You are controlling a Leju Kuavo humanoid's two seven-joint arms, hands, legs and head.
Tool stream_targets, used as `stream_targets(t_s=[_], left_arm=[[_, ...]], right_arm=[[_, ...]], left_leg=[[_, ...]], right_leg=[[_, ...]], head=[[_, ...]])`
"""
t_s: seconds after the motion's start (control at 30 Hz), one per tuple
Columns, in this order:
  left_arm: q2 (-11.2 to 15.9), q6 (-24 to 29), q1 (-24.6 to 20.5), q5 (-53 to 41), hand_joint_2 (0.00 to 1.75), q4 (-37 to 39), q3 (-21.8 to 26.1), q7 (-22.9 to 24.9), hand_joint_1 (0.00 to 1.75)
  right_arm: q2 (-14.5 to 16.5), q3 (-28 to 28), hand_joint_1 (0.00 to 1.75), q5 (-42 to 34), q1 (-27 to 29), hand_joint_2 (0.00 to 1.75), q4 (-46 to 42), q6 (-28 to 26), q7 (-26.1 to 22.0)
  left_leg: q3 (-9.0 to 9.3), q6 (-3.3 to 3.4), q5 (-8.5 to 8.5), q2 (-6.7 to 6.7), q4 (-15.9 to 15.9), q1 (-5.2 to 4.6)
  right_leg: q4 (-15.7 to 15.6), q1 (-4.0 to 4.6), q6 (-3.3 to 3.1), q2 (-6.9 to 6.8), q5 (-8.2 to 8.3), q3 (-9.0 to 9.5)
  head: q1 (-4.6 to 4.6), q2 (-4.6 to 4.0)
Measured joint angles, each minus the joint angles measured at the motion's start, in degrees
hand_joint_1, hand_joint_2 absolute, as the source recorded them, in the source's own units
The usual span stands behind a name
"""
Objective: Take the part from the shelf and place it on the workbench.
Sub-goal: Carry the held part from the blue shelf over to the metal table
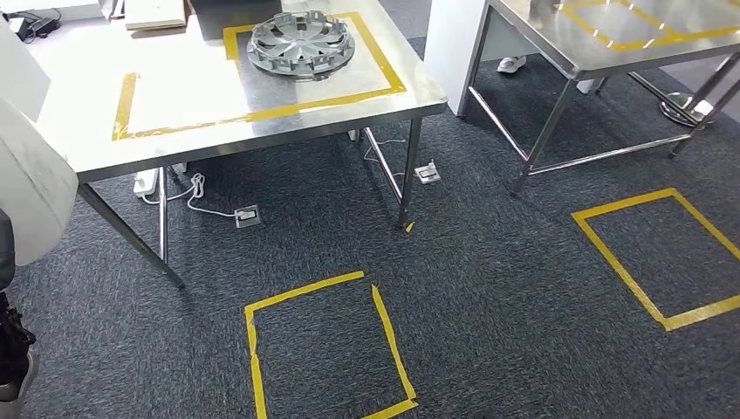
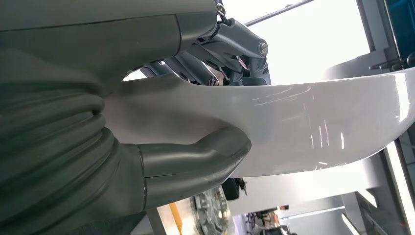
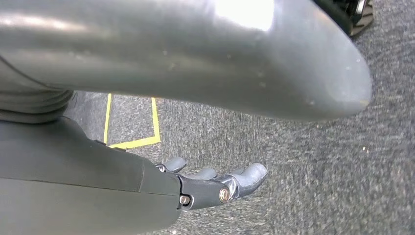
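Note:
My left hand (image 2: pixel 147 122) grips a glossy white curved part (image 2: pixel 303 127), thumb under it and fingers (image 2: pixel 230 49) over its upper edge. In the head view the same white part (image 1: pixel 26 175) stands at the far left, beside the steel workbench (image 1: pixel 174 96). The workbench top carries a yellow tape outline, and a grey wheel cover (image 1: pixel 301 44) lies inside it toward the back right. My right hand (image 3: pixel 205 183) hangs above the dark carpet with its fingers stretched out and nothing in it.
A second steel table (image 1: pixel 541 35) stands at the back right, past a white pillar (image 1: pixel 454 52). Two yellow tape squares (image 1: pixel 323 349) (image 1: pixel 663 253) mark the carpet. Floor sockets and a white cable (image 1: pixel 247 216) lie under the workbench.

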Motion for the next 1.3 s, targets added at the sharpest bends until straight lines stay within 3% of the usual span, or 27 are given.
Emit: stream_targets(t_s=[0.1, 0.13, 0.2, 0.23, 0.27, 0.33, 0.4, 0.43, 0.5, 0.6, 0.7, 0.87, 1.0, 1.07, 1.13, 1.17, 1.2, 1.23, 1.3], left_arm=[[-0.02, 0.01, -0.01, -0.03, 1.75, -0.05, -0.01, -0.01, 1.75], [-0.08, 0.01, -0.07, -0.07, 1.75, -0.08, -0.02, 0.00, 1.75], [-0.60, 0.02, -0.13, -0.32, 1.75, -0.05, -0.08, 0.05, 1.75], [-0.89, 0.05, -0.14, -0.45, 1.75, -0.02, -0.10, 0.08, 1.75], [-1.16, 0.10, -0.11, -0.57, 1.75, 0.01, -0.13, 0.08, 1.75], [-1.32, 0.28, -0.14, -0.71, 1.75, 0.01, -0.13, 0.01, 1.75], [-1.41, 0.45, -0.20, -0.88, 1.75, 0.00, -0.14, -0.10, 1.75], [-1.43, 0.50, -0.23, -0.98, 1.75, 0.01, -0.15, -0.18, 1.75], [-1.44, 0.61, -0.29, -1.14, 1.75, 0.01, -0.17, -0.28, 1.75], [-1.45, 0.93, -0.35, -1.36, 1.75, -0.01, -0.19, -0.47, 1.75], [-1.45, 1.38, -0.37, -1.54, 1.75, 0.00, -0.20, -0.67, 1.75], [-1.45, 1.97, -0.35, -1.55, 1.75, 0.01, -0.20, -1.07, 1.75], [-1.40, 2.30, -0.33, -1.51, 1.75, -0.08, -0.17, -1.28, 1.75], [-1.38, 2.37, -0.31, -1.37, 1.75, -0.14, -0.16, -1.30, 1.75], [-1.35, 2.40, -0.10, -1.08, 1.75, -0.15, -0.15, -1.32, 1.75], [-1.34, 2.40, 0.10, -0.89, 1.75, -0.15, -0.15, -1.32, 1.75], [-1.31, 2.41, 0.31, -0.72, 1.75, -0.15, -0.15, -1.33, 1.75], [-1.25, 2.42, 0.49, -0.58, 1.75, -0.15, -0.15, -1.33, 1.75], [-1.04, 2.43, 0.73, -0.39, 1.75, -0.19, -0.11, -1.33, 1.75]], right_arm=[[0.00, 0.00, 0.00, -0.01, -0.03, 0.00, 0.00, -0.01, 0.02], [0.02, 0.00, 0.00, -0.01, -0.03, 0.00, 0.00, -0.01, 0.01], [0.04, -0.10, 0.00, -0.33, 0.15, 0.00, 0.00, 0.28, -0.16], [0.05, -0.23, 0.00, -0.56, 0.26, 0.00, 0.00, 0.47, -0.29], [0.04, -0.38, 0.00, -0.80, 0.36, 0.00, 0.00, 0.69, -0.44], [-0.01, -0.61, 0.00, -0.99, 0.31, 0.00, 0.00, 0.83, -0.58], [-0.05, -0.74, 0.00, -1.06, 0.20, 0.00, 0.00, 0.85, -0.45], [-0.04, -0.82, 0.00, -1.09, 0.18, 0.00, 0.00, 0.84, -0.32], [-0.02, -0.98, 0.00, -1.16, 0.21, 0.00, 0.00, 0.72, 0.05], [-0.05, -1.08, 0.00, -1.19, 0.21, 0.00, 0.00, 0.55, 0.38], [-0.05, -1.10, 0.00, -1.17, 0.21, 0.00, 0.00, 0.54, 0.41], [-0.04, -1.11, 0.00, -1.13, 0.19, 0.00, 0.00, 0.48, 0.41], [-0.08, -1.11, 0.00, -1.13, 0.16, 0.00, 0.00, 0.17, 0.41], [-0.10, -1.11, 0.00, -1.10, 0.16, 0.00, 0.00, 0.02, 0.38], [-0.09, -1.11, 0.00, -1.04, 0.17, 0.00, 0.00, -0.01, 0.31], [-0.09, -1.11, 0.00, -1.01, 0.21, 0.00, 0.00, 0.00, 0.27], [-0.09, -1.11, 0.00, -0.99, 0.25, 0.00, 0.00, -0.01, 0.26], [-0.09, -1.11, 0.00, -0.97, 0.29, 0.00, 0.00, -0.02, 0.26], [-0.10, -1.11, 0.00, -0.92, 0.29, 0.00, 0.00, -0.04, 0.21]], left_leg=[[0.01, 0.19, 0.12, -0.34, -0.07, 0.17], [-0.08, 0.32, 0.19, -0.62, -0.09, 0.26], [-0.52, 0.68, 0.41, -2.19, -0.01, 0.38], [-0.71, 0.81, 0.51, -3.02, 0.06, 0.39], [-0.83, 0.82, 0.58, -3.78, 0.14, 0.38], [-0.84, 0.49, 0.71, -4.38, 0.20, 0.32], [-0.96, 0.10, 0.74, -4.64, 0.22, 0.14], [-1.02, 0.08, 0.71, -4.66, 0.23, 0.03], [-0.97, 0.10, 0.71, -4.57, 0.08, -0.02], [-0.83, -0.50, 1.18, -4.54, -0.43, 0.03], [-0.82, -0.69, 1.34, -4.56, -0.56, 0.01], [-0.96, -0.53, 1.24, -4.57, -0.36, -0.08], [-0.56, 0.12, 1.29, -4.51, -1.12, 0.26], [-0.07, 0.47, 1.61, -4.40, -1.78, 0.77], [-0.08, 0.59, 1.61, -4.34, -1.81, 0.84], [-0.13, 0.53, 1.56, -4.34, -1.77, 0.89], [-0.17, 0.41, 1.49, -4.36, -1.69, 0.97], [-0.17, 0.21, 1.38, -4.42, -1.54, 1.12], [-0.19, -0.42, 1.00, -4.55, -0.99, 1.43]], right_leg=[[0.24, -0.10, 0.31, 0.93, -0.29, -0.07], [1.52, -0.22, 0.50, 2.55, -1.19, -0.61], [9.95, -0.48, 0.80, 6.53, -4.64, -4.76], [12.64, -0.54, 0.74, 7.89, -5.25, -6.24], [12.91, -0.54, 0.50, 8.40, -4.50, -6.58], [4.76, -0.42, -0.14, 8.86, -0.74, -2.92], [0.35, -0.31, -0.32, 9.17, 0.55, -1.08], [0.11, -0.28, -0.20, 9.15, 0.56, -1.07], [-0.04, -0.35, -0.09, 9.13, 0.74, -1.13], [-0.02, -0.29, -0.49, 9.15, 0.90, -1.30], [0.01, -0.37, -0.60, 9.16, 0.99, -1.40], [0.04, -0.43, -0.54, 9.14, 0.97, -1.39], [0.27, -0.44, 0.10, 9.04, 0.42, -1.26], [3.99, -0.50, 0.67, 8.97, -1.96, -2.86], [11.71, -0.89, 1.24, 8.95, -5.72, -6.79], [14.82, -1.14, 1.49, 8.94, -6.72, -8.48], [16.12, -1.36, 1.70, 8.93, -6.66, -9.27], [14.85, -1.55, 1.88, 8.93, -5.37, -8.73], [7.26, -1.93, 2.15, 8.99, -1.48, -5.04]], head=[[0.02, 0.00], [0.07, 0.00], [0.18, 0.00], [0.22, 0.00], [0.24, 0.00], [0.23, 0.00], [0.20, 0.00], [0.18, 0.00], [0.16, 0.00], [0.16, 0.00], [0.16, 0.00], [0.17, 0.00], [0.22, 0.00], [0.42, 0.00], [0.55, 0.00], [0.55, 0.00], [0.55, 0.00], [0.56, 0.00], [0.60, 0.00]])
